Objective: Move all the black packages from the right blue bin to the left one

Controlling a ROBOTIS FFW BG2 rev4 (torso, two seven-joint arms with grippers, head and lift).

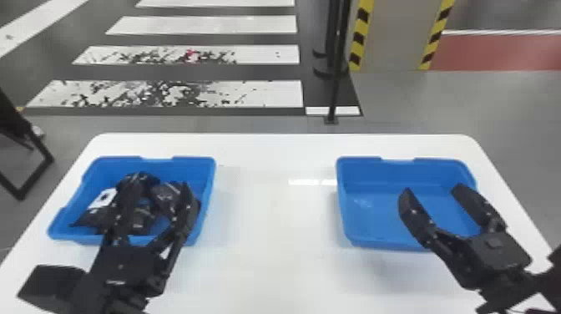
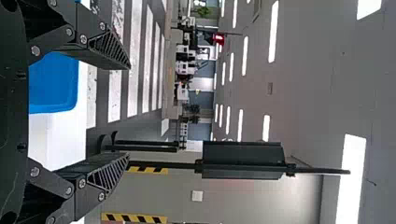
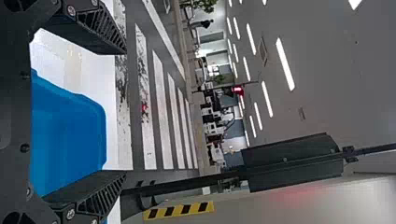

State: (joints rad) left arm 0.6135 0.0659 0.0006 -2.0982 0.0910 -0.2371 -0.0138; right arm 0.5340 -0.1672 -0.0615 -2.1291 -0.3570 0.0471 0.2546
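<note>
Both empty, jaws wide apart: left gripper (image 1: 163, 183), right gripper (image 1: 433, 190).

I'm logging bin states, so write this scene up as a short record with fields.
left bin: blue, holding a pile of black packages, one with a white patch
right bin: blue, no package seen inside
left gripper: open, over the left bin
right gripper: open, over the right bin
surface: white table under both bins
</note>
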